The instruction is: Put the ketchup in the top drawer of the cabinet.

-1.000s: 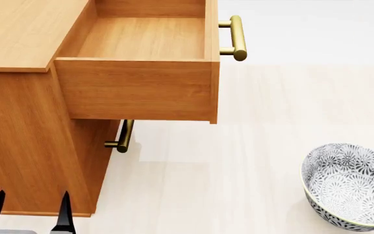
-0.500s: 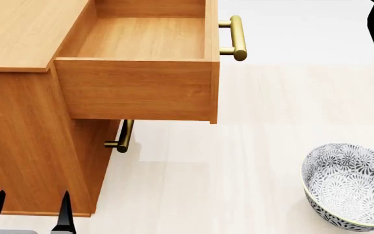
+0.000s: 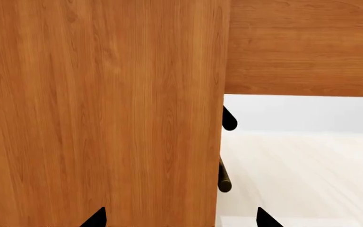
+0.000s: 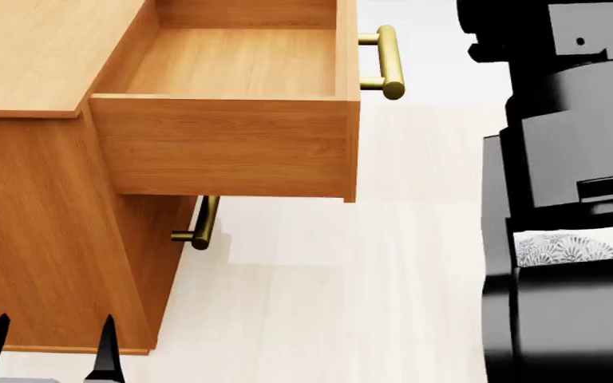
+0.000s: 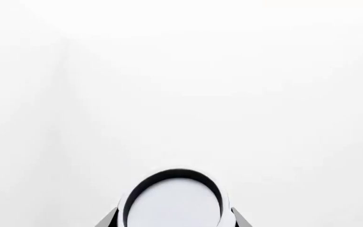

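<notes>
The cabinet (image 4: 41, 231) stands at the left in the head view. Its top drawer (image 4: 221, 148) is pulled out and holds nothing, with its brass handle (image 4: 389, 61) at the far right end. In the right wrist view a round silver disc with a dark rim, the ketchup (image 5: 172, 201) seen end-on, sits between the fingertips of my right gripper (image 5: 173, 221), which is shut on it. My right arm (image 4: 573, 159) fills the right side of the head view. My left gripper (image 4: 45, 357) stands open and holds nothing, low beside the cabinet's side (image 3: 106, 118).
The lower drawer is closed, with its brass handle (image 4: 207, 223) under the open drawer. A patterned bowl (image 4: 562, 247) on the pale floor shows only as a sliver behind my right arm. The right wrist view shows just white background past the can.
My right arm has come up into the head view from the right edge and now covers most of the bowl. The left gripper and the drawer have not moved.
</notes>
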You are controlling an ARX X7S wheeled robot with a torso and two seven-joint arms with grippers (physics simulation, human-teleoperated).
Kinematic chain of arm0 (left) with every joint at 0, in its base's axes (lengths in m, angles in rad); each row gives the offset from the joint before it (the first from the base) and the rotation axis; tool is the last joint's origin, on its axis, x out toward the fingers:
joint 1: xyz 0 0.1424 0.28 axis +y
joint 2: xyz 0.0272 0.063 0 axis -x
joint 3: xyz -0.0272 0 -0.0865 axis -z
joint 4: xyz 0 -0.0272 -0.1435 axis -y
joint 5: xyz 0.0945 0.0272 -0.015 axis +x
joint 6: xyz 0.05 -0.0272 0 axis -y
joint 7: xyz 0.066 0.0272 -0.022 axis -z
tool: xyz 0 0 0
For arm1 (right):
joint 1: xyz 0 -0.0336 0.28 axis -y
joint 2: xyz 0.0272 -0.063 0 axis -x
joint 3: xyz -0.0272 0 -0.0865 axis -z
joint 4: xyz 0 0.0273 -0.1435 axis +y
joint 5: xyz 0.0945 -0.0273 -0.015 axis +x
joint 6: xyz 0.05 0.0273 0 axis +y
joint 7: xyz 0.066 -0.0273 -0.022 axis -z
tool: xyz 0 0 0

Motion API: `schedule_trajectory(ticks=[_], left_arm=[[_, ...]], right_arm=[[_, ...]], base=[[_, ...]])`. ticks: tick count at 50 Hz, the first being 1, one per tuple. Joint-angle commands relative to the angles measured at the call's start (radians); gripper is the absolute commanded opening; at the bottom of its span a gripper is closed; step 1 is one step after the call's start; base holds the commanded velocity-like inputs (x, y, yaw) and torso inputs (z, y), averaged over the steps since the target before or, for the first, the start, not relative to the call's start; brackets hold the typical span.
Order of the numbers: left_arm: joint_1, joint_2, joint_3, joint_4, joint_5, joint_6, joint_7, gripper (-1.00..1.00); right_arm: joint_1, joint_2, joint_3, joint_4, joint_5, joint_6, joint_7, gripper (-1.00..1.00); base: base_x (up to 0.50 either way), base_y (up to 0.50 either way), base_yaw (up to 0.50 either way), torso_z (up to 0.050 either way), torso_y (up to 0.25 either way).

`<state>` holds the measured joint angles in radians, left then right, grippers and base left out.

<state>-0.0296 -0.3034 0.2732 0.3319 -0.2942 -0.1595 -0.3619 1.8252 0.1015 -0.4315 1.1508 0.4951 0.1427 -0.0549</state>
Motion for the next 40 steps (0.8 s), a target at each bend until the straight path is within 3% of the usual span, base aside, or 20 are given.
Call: schedule_trajectory(ticks=[1,12,21,33,40], left_arm=[[0.004,-0.002,0.002,-0.007,-0.002,0.009,-0.002,1.0],[0.003,-0.003,0.0,-0.019,-0.007,0.015,-0.005,1.0],[0.006,-0.005,0.001,-0.02,-0.009,0.017,-0.009,1.0],[0.017,-0.015,-0.008,-0.01,-0.018,0.02,-0.016,1.0],[0.018,-0.016,-0.007,-0.004,-0.021,0.017,-0.021,1.0]], right_arm=[[0.018,-0.101,0.101,0.158,-0.194,0.002,-0.082,-1.0],[0.0,-0.101,-0.364,0.158,0.235,0.008,-0.038,-1.0],[-0.001,-0.101,-0.488,0.158,0.447,0.09,-0.039,-1.0],[0.044,-0.101,-0.993,0.154,0.967,0.128,-0.063,-1.0],[0.063,-0.101,-1.127,0.14,1.116,0.145,-0.098,-1.0]], base=[[0.0,0.0,0.0,0.0,0.0],[0.0,0.0,0.0,0.0,0.001],[0.0,0.0,0.0,0.0,0.0],[0.0,0.0,0.0,0.0,0.001],[0.0,0.0,0.0,0.0,0.0]])
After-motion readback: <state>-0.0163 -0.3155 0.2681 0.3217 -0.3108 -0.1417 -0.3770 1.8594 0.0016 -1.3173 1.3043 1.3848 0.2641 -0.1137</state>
